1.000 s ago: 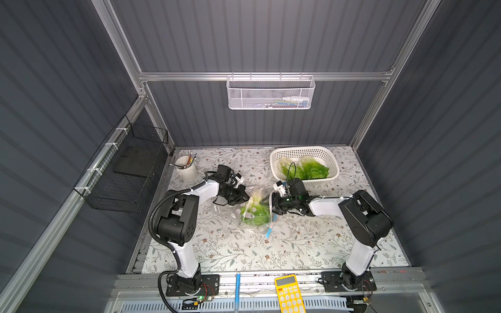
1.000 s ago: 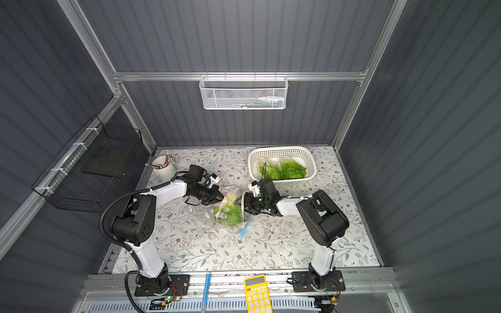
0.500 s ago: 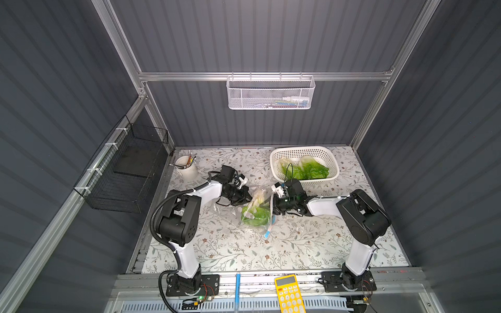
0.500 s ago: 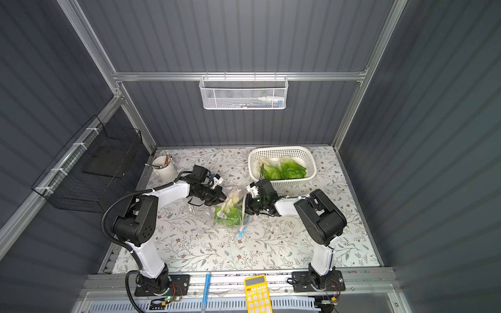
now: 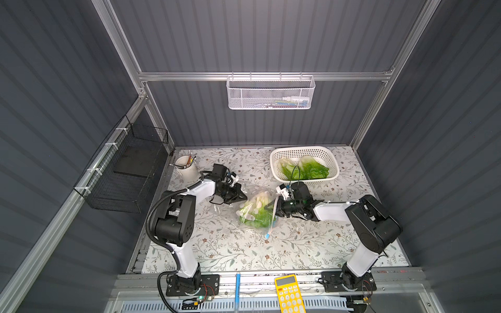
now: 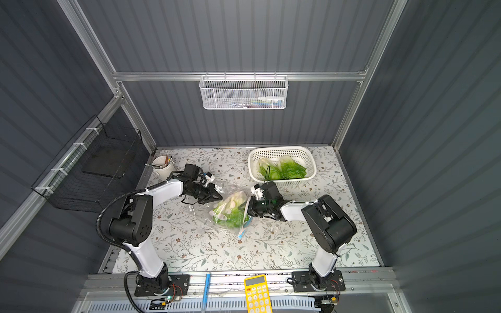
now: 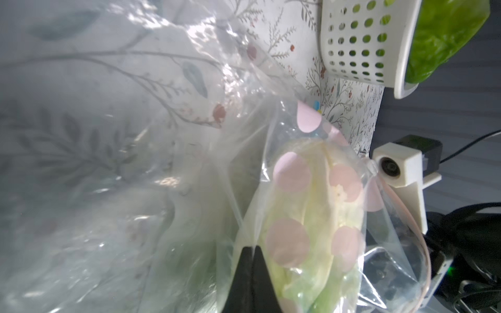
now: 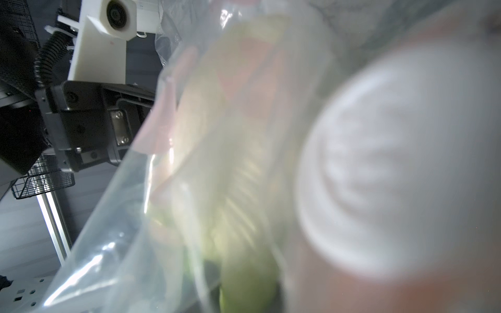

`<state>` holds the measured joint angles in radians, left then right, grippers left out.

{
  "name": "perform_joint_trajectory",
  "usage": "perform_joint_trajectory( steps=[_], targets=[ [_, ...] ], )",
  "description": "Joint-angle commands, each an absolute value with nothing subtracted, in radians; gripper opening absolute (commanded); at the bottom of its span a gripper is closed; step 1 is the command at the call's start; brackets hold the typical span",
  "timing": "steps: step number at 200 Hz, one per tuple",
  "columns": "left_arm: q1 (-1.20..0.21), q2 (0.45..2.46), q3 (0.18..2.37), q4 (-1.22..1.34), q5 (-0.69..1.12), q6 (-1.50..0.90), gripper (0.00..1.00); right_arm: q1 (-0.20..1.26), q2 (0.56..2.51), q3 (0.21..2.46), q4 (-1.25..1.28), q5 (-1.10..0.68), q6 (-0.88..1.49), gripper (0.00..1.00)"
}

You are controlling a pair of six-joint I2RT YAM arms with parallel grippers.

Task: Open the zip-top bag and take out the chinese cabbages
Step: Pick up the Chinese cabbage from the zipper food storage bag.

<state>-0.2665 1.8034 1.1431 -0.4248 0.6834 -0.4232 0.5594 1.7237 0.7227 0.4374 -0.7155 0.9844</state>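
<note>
Two of the chinese cabbages (image 5: 311,170) lie in the white basket (image 5: 334,173), behind the right claw (image 5: 272,210) and clear of it. The third cabbage (image 5: 257,214) is inside the zip-top bag (image 5: 250,199), which rests on the floral table cover (image 5: 217,244) between the two claws.

Left claw (image 7: 253,248): jaws together, with a fold of clear bag film pinched at the tips. The bagged cabbage sits just beside those tips, on the side toward the right claw.

Right claw: reaching into the bag through its mouth, where the zip strip (image 5: 268,231) runs. Its wrist view shows mostly blurred film and pale leaf right at the lens, and the tips are hidden. They have closed on something, but whether on film or on cabbage cannot be told.

Step in hand (judged): removal of the last cabbage, with the left claw anchoring the bag and the right claw working at the mouth.

Next move calls for:
- the right claw gripping the cabbage itself, not loose film;
- a draw away from the left claw, back along the right arm;
- the left pinch holding, or the bag is likely to drag along.
</note>
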Motion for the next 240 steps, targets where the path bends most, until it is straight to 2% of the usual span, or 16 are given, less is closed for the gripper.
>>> perform_joint_trajectory(
  steps=[1, 240],
  targets=[
    [-0.258, 1.760, 1.131, -0.452, 0.627, -0.424, 0.00, 0.552, 1.696, 0.703, 0.499, -0.752, 0.988, 0.00],
    [-0.104, 1.636, 1.048, -0.423, 0.373, -0.540, 0.00, 0.486, 1.459, 0.550, 0.426, -0.739, 0.960, 0.00]
  ],
)
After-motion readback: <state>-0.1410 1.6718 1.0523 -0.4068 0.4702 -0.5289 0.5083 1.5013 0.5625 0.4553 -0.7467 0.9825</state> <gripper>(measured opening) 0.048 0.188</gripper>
